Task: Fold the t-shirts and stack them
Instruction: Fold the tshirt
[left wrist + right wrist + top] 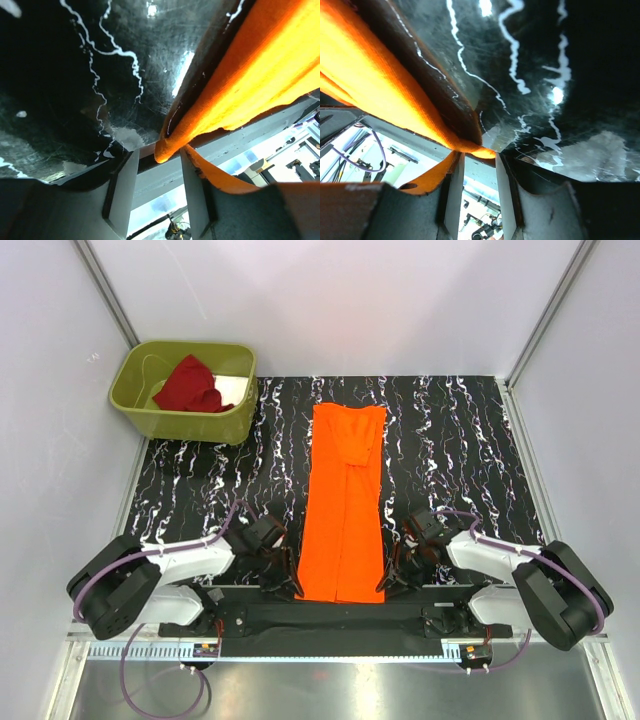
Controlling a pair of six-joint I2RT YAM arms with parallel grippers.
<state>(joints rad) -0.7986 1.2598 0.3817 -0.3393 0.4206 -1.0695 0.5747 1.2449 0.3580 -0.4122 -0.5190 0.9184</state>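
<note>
An olive-green plastic bin point(190, 426) stands upright at the far left corner of the bench. The bench top point(460, 440) is glossy black with white marble veins, and both wrist views show bright spots of reflected light on it. White panels point(350, 300) close off the far edge and both side edges, with slanting aluminium posts point(106, 288) at the two far corners. A brushed metal strip point(330, 685) runs along the near edge.
</note>
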